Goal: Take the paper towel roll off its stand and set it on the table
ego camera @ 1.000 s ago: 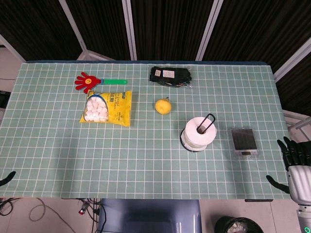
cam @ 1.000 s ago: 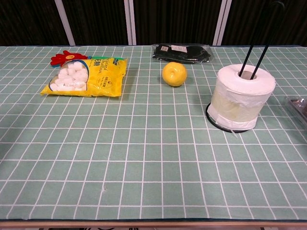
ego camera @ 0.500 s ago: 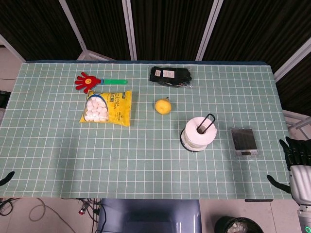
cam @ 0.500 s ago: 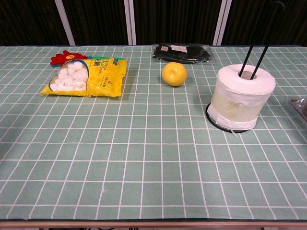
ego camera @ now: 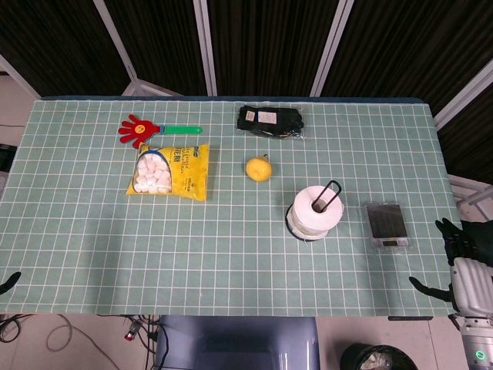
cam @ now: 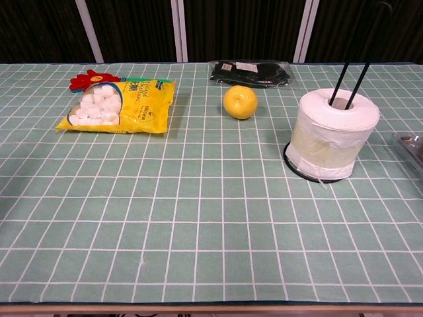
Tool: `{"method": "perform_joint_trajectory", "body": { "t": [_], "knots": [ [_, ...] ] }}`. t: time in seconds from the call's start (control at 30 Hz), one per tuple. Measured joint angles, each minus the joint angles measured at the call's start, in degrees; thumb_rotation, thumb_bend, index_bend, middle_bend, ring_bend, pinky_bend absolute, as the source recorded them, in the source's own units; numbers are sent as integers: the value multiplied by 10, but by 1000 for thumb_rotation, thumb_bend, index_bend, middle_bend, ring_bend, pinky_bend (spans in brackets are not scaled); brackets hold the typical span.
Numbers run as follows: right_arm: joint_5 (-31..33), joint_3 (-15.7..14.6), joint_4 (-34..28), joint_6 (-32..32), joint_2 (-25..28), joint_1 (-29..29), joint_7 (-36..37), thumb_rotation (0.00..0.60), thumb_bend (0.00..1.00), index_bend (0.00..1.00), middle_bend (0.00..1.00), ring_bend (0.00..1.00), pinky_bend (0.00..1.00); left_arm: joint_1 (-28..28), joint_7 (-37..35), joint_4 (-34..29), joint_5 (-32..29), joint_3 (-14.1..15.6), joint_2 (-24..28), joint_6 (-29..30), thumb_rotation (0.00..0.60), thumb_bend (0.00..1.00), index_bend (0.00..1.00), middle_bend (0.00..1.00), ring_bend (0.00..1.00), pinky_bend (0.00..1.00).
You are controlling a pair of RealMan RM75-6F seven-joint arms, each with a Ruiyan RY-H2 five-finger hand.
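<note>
Paper towel roll [ego camera: 314,211] sits upright on its stand [cam: 356,63], right of the table's [ego camera: 231,254] middle. Your right hand [ego camera: 462,254] hangs off the right edge, fingers spread, holding nothing, partly cropped. Your left hand [ego camera: 8,282] shows only a dark tip; its fingers can't be read.

head view looks steeply down on the whole table [ego camera: 231,254]; chest view sits low, near its front edge, sharing its middle.
</note>
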Motion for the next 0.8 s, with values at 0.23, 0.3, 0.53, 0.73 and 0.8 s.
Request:
{"method": "perform_joint_trajectory", "body": {
  "t": [0.23,0.3,0.53,0.73,0.8],
  "knots": [
    [67,28,-13,-103,-27,44,115,600,0,0,0,0,0,-1,2,0,1,1,-1,-1,600,116,144,0,0,0],
    [86,36,-12,-126,-41,57,132,600,0,0,0,0,0,-1,3,0,1,1,-1,-2,600,116,144,0,0,0],
    [123,56,10,-152,-121,88,135,600,0,0,0,0,0,-3,7,1,-2,0,-3,-7,600,116,144,0,0,0],
    [145,69,31,-159,-187,110,114,600,0,0,0,0,0,-3,4,1,-2,-1,-3,-5,600,116,144,0,0,0],
    [155,73,37,-163,-208,118,104,600,0,0,0,0,0,-2,1,2,-3,-2,-2,-4,600,116,144,0,0,0]
  ]
}}
